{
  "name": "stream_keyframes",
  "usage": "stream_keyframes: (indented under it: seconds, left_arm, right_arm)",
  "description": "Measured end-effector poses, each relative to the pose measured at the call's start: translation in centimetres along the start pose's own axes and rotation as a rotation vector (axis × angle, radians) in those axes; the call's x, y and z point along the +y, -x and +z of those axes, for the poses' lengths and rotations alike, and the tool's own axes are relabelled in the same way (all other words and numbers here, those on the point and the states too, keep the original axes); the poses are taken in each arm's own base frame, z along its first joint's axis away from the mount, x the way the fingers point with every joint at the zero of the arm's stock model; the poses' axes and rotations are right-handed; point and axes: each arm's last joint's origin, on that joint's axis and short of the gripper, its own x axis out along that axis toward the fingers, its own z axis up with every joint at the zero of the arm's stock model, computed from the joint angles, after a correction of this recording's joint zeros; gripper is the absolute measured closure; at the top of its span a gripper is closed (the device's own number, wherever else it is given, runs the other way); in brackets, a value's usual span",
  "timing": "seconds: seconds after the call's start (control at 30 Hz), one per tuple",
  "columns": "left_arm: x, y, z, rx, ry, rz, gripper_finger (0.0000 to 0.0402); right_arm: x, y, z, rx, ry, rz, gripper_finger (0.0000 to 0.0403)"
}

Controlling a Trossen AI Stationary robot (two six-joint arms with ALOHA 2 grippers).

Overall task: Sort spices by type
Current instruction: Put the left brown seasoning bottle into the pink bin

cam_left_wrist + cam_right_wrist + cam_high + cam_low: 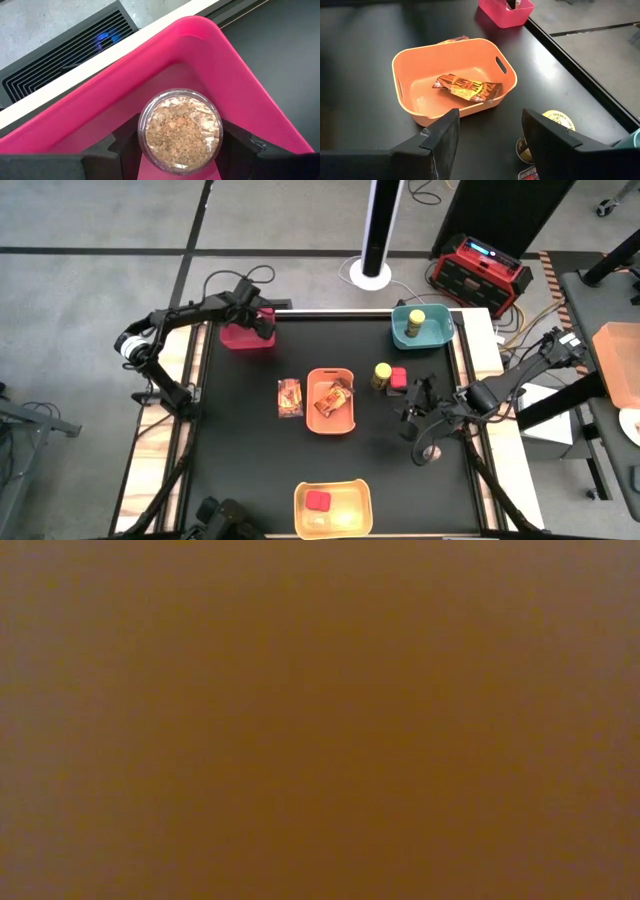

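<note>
My left gripper (252, 320) is over the pink bin (238, 338) at the table's far left and is shut on a tiny clear jar (180, 131) of tan spice. My right gripper (415, 418) hangs open, touching nothing, near the table's right side. Just beyond it a yellow-lidded jar (382, 375) and a red cube box (399, 378) stand on the table. One printed packet (333, 398) lies in the orange bin (312, 420); another packet (290, 398) lies flat on the table left of it. My left gripper pinches the tiny jar by its round side wall (144, 135) between the two fingers (122, 150). One flat end of the jar faces the wrist camera. The jar sits inside the pink bin's corner (200, 45); I cannot tell whether it touches the bin's floor.
A teal bin (435, 335) at the far right holds a yellow-lidded jar (415, 317). A yellow bin (350, 510) at the near edge holds a red cube box (318, 500). The low view shows only a flat orange-brown surface.
</note>
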Motion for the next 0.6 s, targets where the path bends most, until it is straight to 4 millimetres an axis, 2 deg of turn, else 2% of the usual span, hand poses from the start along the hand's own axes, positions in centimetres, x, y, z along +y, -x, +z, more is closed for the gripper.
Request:
stream_keyframes:
  seconds: [0.33,0.6]
  left_arm:
    - [0.0,-0.01,0.0,-0.002,0.011,0.0,0.0222]
    - [0.04,-0.49,-0.75,0.01,0.018,0.003,0.0222]
  right_arm:
    - [0.0,0.0,0.0,0.0,0.0,0.0,0.0197]
    - [0.0,-0.01,-0.02,0.001,0.001,0.0,0.0197]
